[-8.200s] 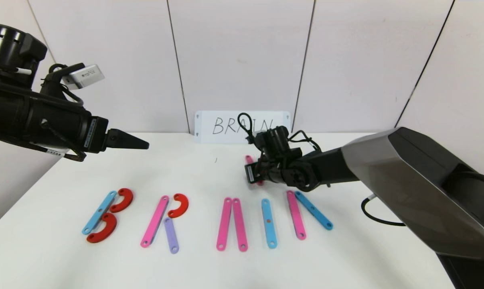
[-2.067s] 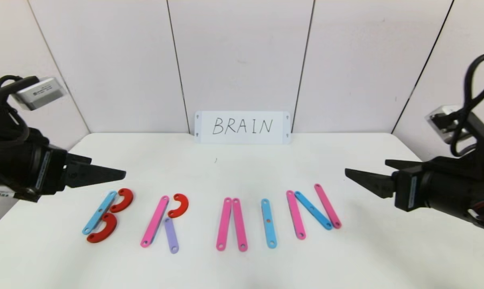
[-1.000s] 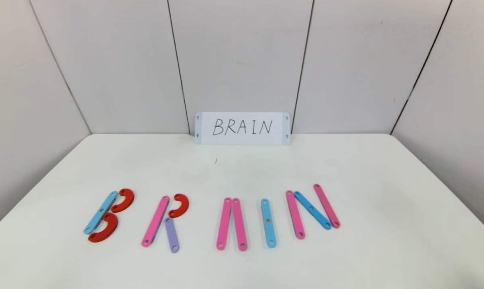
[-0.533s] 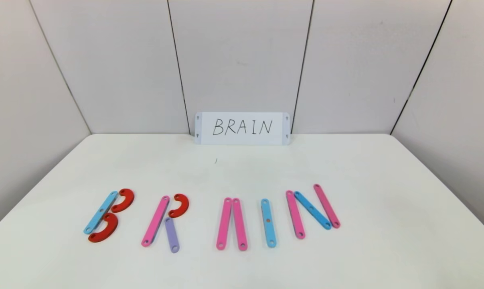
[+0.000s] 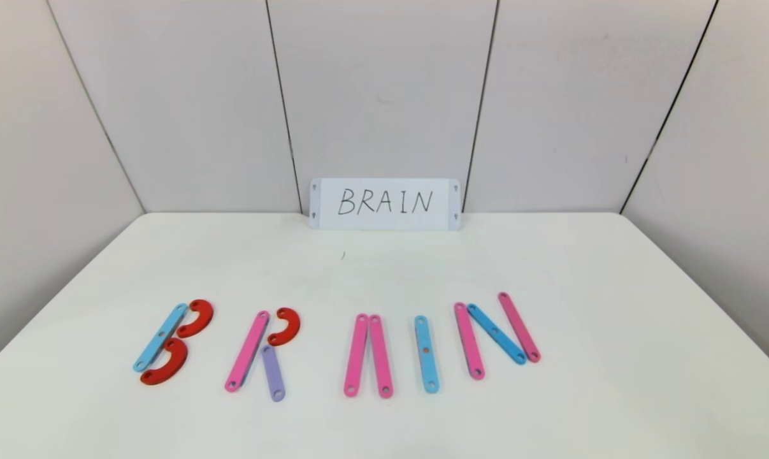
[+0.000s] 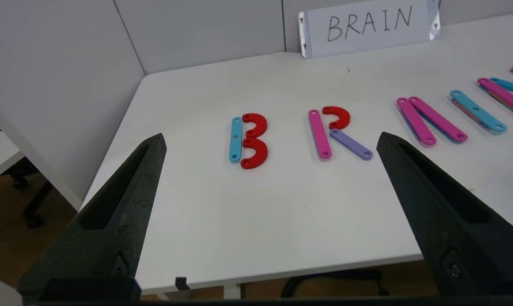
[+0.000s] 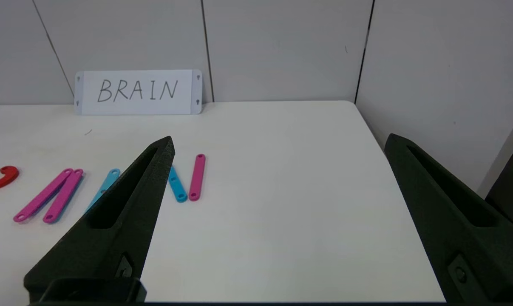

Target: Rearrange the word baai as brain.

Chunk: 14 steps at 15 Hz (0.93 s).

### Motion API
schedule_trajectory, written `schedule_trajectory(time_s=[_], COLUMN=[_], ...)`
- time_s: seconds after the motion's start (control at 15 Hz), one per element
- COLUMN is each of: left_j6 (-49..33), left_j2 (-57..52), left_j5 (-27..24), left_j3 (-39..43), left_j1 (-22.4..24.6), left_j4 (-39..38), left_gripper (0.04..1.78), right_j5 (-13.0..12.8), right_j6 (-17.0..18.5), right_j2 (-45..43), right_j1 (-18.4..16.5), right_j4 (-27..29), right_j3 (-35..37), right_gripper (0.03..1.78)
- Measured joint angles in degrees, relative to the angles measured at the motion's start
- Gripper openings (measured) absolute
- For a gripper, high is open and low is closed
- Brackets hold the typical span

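Note:
The strip letters lie in a row across the table's middle. A blue strip with two red half-rings makes a B. A pink strip, a red half-ring and a purple strip make an R. Then come two pink strips side by side, a single blue strip, and a pink-blue-pink N. Neither arm shows in the head view. My left gripper hangs open and empty off the table's front edge, before the B. My right gripper is open and empty over the table's right part.
A white card with handwritten BRAIN leans against the back wall. Wall panels close the table at the back and both sides. The table's front edge shows in the left wrist view, with floor below.
The right gripper laid a pink strip as the N's right stroke. Both arms then drew back out of the head view. No strip has moved in the last second.

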Motion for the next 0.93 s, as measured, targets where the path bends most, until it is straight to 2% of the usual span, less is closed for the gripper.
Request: schedule_trajectory(time_s=[0.13,0.33,0.53,0.73,0.93], left_j6=[-0.33,-0.39,-0.63,-0.72,-0.77], left_j2=[-0.93,-1.37,-1.38,-1.4,-1.4], left_j5=[3.11,4.07,2.3,1.88,1.71], left_j3=[6.29,16.7,24.78,30.24,32.52], left_j1=[0.02,0.05,0.05,0.05,0.05], left_j4=[-9.53,-22.27,-25.14,-26.32,-26.88], left_gripper=[1.74,1.74,1.74,1.74,1.74], right_j5=[-0.23,-0.95,-2.45,-3.94,-1.87], right_j6=[-1.82,-5.08,-8.05,-8.07,-6.25], right_j2=[-2.85,-4.52,-4.94,-4.99,-5.03], right_j1=[0.1,0.13,0.16,0.2,0.2], right_j4=[-5.18,-15.59,-22.42,-19.83,-14.46], right_j3=[4.66,12.93,20.94,24.56,25.06], right_gripper=[1.73,1.73,1.73,1.73,1.73])
